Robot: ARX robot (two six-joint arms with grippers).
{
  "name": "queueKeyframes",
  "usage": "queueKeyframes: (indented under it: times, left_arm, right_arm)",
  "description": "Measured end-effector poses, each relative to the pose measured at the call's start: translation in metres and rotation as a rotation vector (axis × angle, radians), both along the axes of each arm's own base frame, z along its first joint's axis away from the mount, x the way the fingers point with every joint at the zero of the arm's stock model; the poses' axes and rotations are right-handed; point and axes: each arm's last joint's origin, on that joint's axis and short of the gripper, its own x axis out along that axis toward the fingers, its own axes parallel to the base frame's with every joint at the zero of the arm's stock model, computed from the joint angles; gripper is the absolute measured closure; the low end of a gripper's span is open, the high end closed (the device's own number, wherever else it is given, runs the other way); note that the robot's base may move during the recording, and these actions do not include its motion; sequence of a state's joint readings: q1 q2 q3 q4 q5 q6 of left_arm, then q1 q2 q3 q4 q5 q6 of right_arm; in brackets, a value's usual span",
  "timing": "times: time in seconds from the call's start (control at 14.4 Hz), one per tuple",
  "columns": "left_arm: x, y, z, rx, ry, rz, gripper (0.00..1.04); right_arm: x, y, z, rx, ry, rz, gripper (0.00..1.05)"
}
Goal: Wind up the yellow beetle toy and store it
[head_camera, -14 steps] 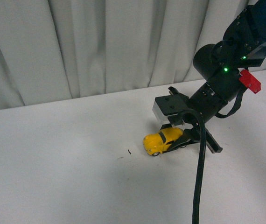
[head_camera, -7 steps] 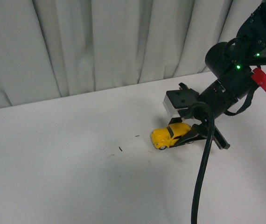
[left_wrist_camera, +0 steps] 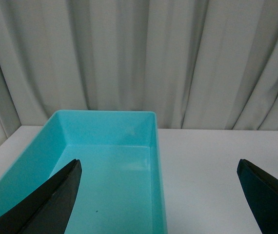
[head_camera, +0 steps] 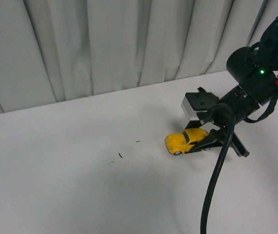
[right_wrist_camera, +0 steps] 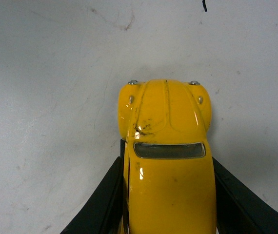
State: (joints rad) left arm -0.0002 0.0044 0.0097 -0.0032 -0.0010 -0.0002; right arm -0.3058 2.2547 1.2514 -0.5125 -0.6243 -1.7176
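The yellow beetle toy [head_camera: 184, 141] stands with its wheels on the white table [head_camera: 70, 185], right of centre in the front view. My right gripper [head_camera: 197, 142] is shut on its rear half, the black fingers [head_camera: 208, 143] pressed to both sides. In the right wrist view the toy [right_wrist_camera: 167, 161] fills the middle, its hood pointing away from the camera, with a dark finger [right_wrist_camera: 100, 204] on each side. My left gripper [left_wrist_camera: 158, 195] is open and empty; it does not show in the front view. It hangs over the edge of a turquoise bin [left_wrist_camera: 105, 170].
The turquoise bin shows only in the left wrist view, beside bare white table [left_wrist_camera: 202, 170]. Grey curtains [head_camera: 105, 44] close off the back. A black cable [head_camera: 217, 170] hangs from the right arm. Small dark specks [head_camera: 120, 156] lie left of the toy.
My right gripper has drawn the toy along the table to the right and a little farther back. It has kept its grip on the toy throughout.
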Motion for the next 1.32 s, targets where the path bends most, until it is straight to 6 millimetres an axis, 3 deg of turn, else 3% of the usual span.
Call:
queueKeyframes:
  times: [0.21, 0.28, 0.42, 0.63, 1.32]
  left_arm:
    - [0.0, 0.0, 0.0, 0.0, 0.0, 0.0, 0.07]
    - [0.0, 0.0, 0.0, 0.0, 0.0, 0.0, 0.07]
    - [0.0, 0.0, 0.0, 0.0, 0.0, -0.001, 0.07]
    - [0.0, 0.0, 0.0, 0.0, 0.0, 0.0, 0.07]
    - [0.0, 0.0, 0.0, 0.0, 0.0, 0.0, 0.07]
  right_arm:
    - [-0.0001, -0.0018, 0.0004, 0.003, -0.007, -0.005, 0.63]
    - [0.0004, -0.0012, 0.0002, 0.002, -0.013, -0.002, 0.57]
    - [0.0003, -0.0012, -0.0013, 0.001, -0.014, -0.007, 0.32]
    - [0.0024, -0.0016, 0.0001, 0.002, -0.015, -0.021, 0.05]
    - [0.0025, 0.001, 0.0004, -0.002, -0.025, -0.024, 0.07]
